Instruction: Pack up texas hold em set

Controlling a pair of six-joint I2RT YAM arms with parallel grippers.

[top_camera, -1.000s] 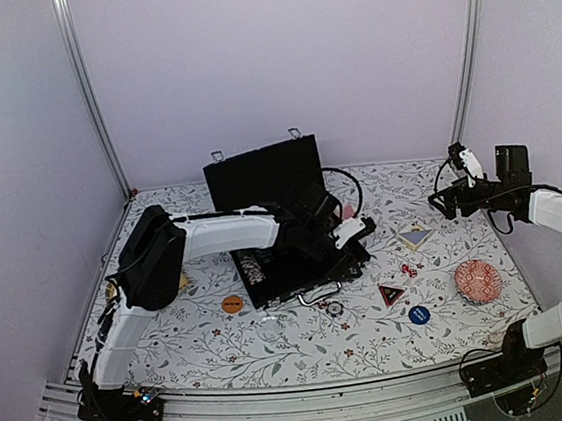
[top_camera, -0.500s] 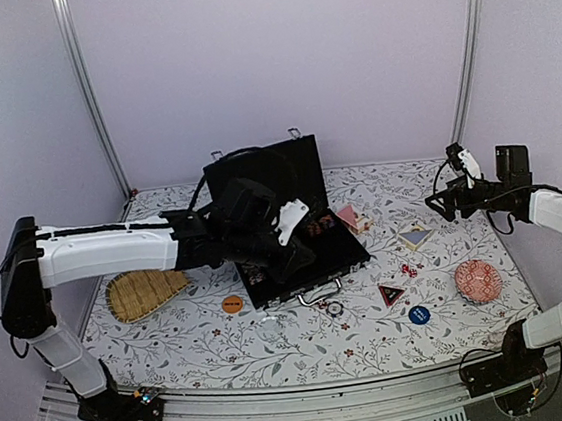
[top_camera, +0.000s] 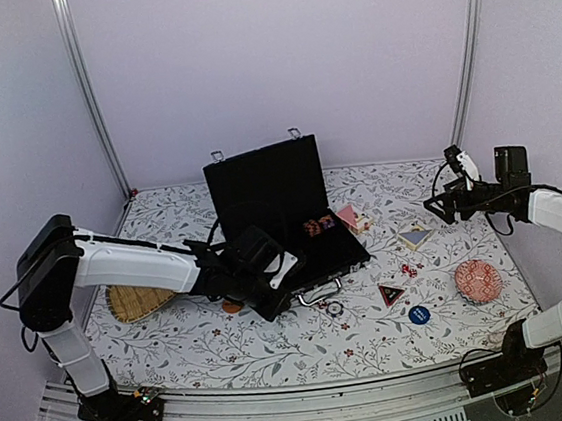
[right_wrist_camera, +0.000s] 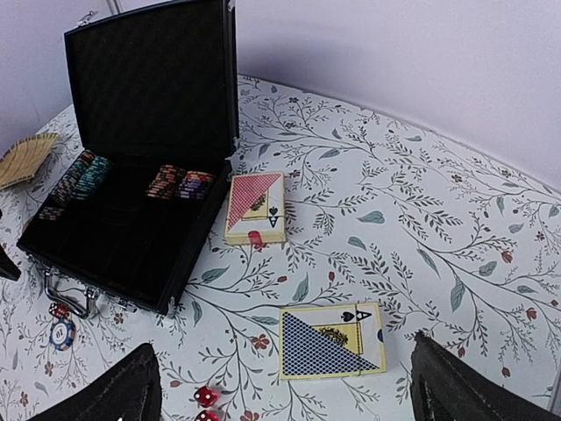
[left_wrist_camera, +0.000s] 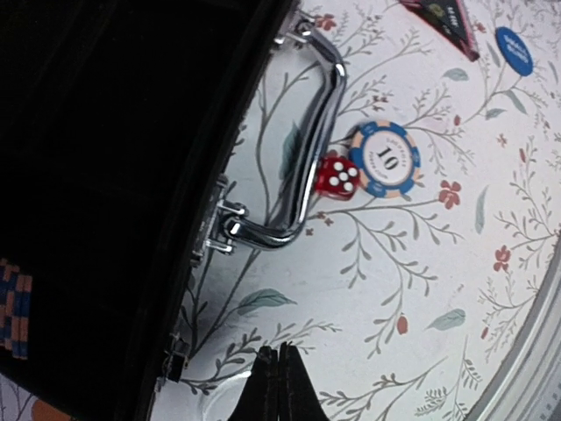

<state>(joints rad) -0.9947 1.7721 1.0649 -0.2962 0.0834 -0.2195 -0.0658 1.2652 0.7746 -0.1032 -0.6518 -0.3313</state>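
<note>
A: Nearest the bases, what did the left gripper [left_wrist_camera: 279, 386] have?

B: Nothing that showed. Its fingers were pressed together low over the tablecloth [left_wrist_camera: 421, 289], just off the front wall of the open case [left_wrist_camera: 105, 175]. A faint clear round shape [left_wrist_camera: 221, 405] lay by the tips, but whether they touched it could not be told.

A: And the loose pieces near it?

B: In the left wrist view, a blue chip [left_wrist_camera: 386, 158] marked 10 lay at about one o'clock from the tips. A red die [left_wrist_camera: 337, 174] sat just beside it, between the chip and the silver handle [left_wrist_camera: 307, 167]. The handle's long axis ran along the case's front edge. The left arm was far nearer these pieces than the right.

A: So what did the next move call for?

B: Probably the jaws had to part first, then reach toward one o'clock for the chip or the die. The handle left little room on that side.

A: Farther back?

B: Chip stacks [right_wrist_camera: 83, 171] sat in the case's rear troughs, and a red-backed deck [right_wrist_camera: 254, 206] lay just outside its right wall. A blue-backed deck [right_wrist_camera: 333, 340] lay at twelve o'clock from the right gripper [top_camera: 440, 207] in its wrist view, long axis three to nine. That gripper hung above the table, fingers wide apart, holding nothing. It looked better placed for both decks.
</note>
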